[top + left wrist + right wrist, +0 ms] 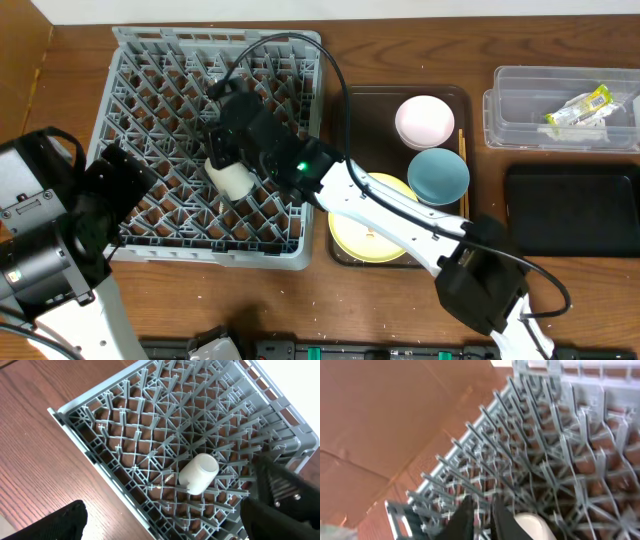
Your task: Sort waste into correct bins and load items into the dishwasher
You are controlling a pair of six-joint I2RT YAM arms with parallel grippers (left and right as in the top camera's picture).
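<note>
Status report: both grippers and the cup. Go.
Left gripper open, empty, at the dish rack edge. Right gripper low over the rack, jaws nearly together, cup beside them. Cup on its side among the pegs. Nothing blocking it.

Brown wood-grain table (380,310) under soft, even light.
The table fills nearly the whole overhead view, its grain running left to right, with a dull sheen and only soft shadows. Beyond the table's far edge lies a pale, whitish strip (420,8); whether it is wall or floor cannot be told. At the table's far left corner stands a lighter wooden board (25,70). Along the table's near edge runs a dark rail (400,351).
</note>
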